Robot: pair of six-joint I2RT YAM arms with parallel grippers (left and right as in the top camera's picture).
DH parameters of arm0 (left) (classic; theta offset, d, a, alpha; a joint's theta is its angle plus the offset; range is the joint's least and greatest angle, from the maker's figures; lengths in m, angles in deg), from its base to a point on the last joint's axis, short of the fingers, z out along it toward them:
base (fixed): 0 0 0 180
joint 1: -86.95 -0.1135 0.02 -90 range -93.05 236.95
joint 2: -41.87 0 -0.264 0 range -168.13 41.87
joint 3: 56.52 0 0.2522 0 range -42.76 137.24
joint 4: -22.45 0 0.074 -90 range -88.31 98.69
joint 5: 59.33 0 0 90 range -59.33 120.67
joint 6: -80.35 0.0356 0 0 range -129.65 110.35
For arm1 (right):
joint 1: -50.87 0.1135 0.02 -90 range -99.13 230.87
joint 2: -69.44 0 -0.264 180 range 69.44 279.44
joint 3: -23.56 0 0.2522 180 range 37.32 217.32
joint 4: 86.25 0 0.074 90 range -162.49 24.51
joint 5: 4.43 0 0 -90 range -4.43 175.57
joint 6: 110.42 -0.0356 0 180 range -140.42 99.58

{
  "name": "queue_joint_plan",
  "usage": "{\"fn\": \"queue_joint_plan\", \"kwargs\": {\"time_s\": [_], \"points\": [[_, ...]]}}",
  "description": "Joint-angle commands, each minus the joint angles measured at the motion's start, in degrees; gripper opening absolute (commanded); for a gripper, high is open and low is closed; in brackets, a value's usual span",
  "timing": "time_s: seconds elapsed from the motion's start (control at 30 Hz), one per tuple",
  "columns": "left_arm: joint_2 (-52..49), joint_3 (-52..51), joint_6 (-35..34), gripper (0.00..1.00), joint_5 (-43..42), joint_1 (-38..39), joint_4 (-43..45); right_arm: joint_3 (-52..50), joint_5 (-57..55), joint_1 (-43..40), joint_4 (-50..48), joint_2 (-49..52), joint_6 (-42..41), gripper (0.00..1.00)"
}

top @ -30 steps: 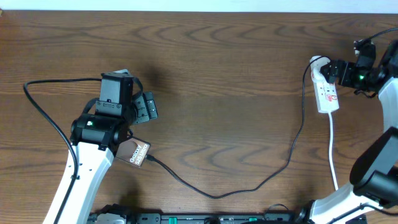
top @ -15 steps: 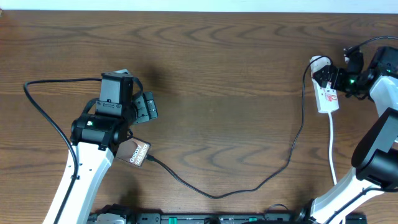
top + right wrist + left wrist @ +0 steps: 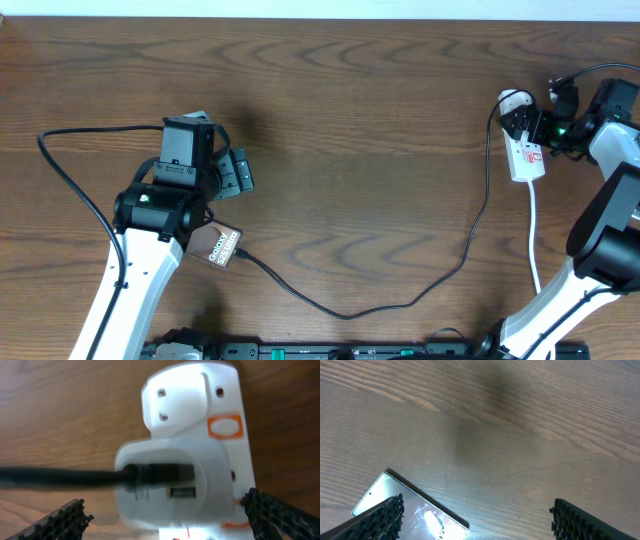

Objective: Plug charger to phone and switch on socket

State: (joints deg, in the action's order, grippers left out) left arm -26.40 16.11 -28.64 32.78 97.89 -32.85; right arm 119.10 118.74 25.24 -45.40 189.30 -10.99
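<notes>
Right hand (image 3: 165,515) hovers low over the socket (image 3: 528,160) at the far right of the tabletop (image 3: 350,120). Its fingers are spread apart and grip nothing, one on each side of a white adapter (image 3: 170,485) plugged into the strip. The charger (image 3: 345,316) leaves that adapter, curves across the wood and meets the edge of the phone (image 3: 215,244) at lower left. Its tip looks seated there, though it is too small to be sure. Left hand (image 3: 477,520) hangs well above the phone with its fingers also apart and empty.

Plugging in seems done, so the step in hand is probably switching the socket on. An orange-edged switch (image 3: 225,426) sits beside the adapter. The next move likely calls for shifting one fingertip onto that switch and pressing straight down, gently enough that the light strip does not slide.
</notes>
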Motion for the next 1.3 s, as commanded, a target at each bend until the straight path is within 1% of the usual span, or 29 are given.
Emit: {"fn": "queue_joint_plan", "kwargs": {"time_s": [0.0,0.6,0.77,0.87,1.27], "points": [[-0.2,1.0,1.2,0.93,1.2,0.1,0.0,-0.6,4.7,1.1,1.4,2.1,-1.2,0.99],[-0.2,1.0,1.2,0.93,1.2,0.1,0.0,-0.3,4.0,1.7,3.9,1.9,-2.8,0.99],[-0.2,1.0,1.2,0.93,1.2,0.1,0.0,1.3,-0.4,1.7,5.6,1.7,-3.2,0.99],[-0.2,1.0,1.2,0.93,1.2,0.1,0.0,3.4,-3.5,1.7,8.5,0.9,-3.2,0.99],[-0.2,1.0,1.2,0.93,1.2,0.1,0.0,5.4,-6.0,1.7,9.9,-0.6,-3.2,0.99]]}}
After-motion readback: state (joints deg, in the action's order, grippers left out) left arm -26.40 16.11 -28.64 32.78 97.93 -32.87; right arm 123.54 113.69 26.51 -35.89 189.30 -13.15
